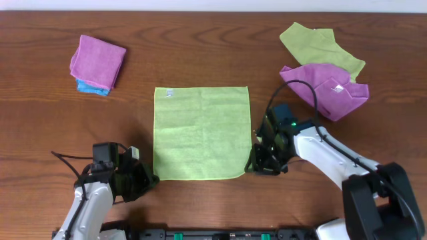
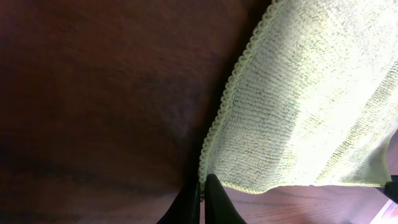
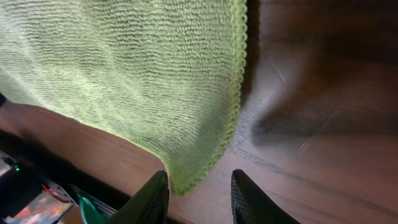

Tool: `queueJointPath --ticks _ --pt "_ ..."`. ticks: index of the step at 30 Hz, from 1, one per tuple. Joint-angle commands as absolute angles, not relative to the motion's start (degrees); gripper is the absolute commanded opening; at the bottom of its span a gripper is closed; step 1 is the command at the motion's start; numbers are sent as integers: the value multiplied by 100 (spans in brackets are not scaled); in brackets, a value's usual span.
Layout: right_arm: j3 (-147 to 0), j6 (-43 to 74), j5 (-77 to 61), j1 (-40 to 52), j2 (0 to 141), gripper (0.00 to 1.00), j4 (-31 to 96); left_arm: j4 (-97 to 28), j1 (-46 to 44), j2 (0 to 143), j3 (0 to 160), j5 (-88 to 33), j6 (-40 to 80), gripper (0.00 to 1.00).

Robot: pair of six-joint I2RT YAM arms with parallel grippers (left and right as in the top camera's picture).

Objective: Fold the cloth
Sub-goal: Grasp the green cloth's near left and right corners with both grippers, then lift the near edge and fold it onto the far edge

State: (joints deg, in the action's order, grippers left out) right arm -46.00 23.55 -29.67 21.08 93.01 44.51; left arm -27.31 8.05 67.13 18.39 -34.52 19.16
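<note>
One cloth [image 1: 202,133] lies flat; we count two purple cloths [image 1: 98,61] [image 1: 330,100]. The left gripper [image 2: 203,186] sits closed at one near corner; the right gripper [image 3: 198,199] gapes astride the other.

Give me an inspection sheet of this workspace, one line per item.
Surface: brown wooden table.
Job's things: the cloth lies flat, unfolded, white tag at a far corner.
Clutter: folded purple cloth on a blue cloth, upper left; green cloth and crumpled purple cloth, upper right.
Grippers: left gripper shut on the cloth's near corner; right gripper open, the other near corner between its fingers.
Cables: black cable loops over the right arm; second cable by the left arm.
Surroundings: dark rail along the near edge.
</note>
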Motion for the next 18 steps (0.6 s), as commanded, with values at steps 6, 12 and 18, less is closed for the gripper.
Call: queueJointPath --ticks 6,12,18 --pt "-4580 2484 -2939 2163 9341 2 4357 -2773 816 6792 1800 -3306 1839 6" --pt "-4580 2482 -3072 2163 9338 1 4351 -2759 819 6790 1852 -3579 1839 6" --pt "-4840 2351 -3242 2141 9312 1 4377 -2950 819 6657 2558 -4075 1841 6"
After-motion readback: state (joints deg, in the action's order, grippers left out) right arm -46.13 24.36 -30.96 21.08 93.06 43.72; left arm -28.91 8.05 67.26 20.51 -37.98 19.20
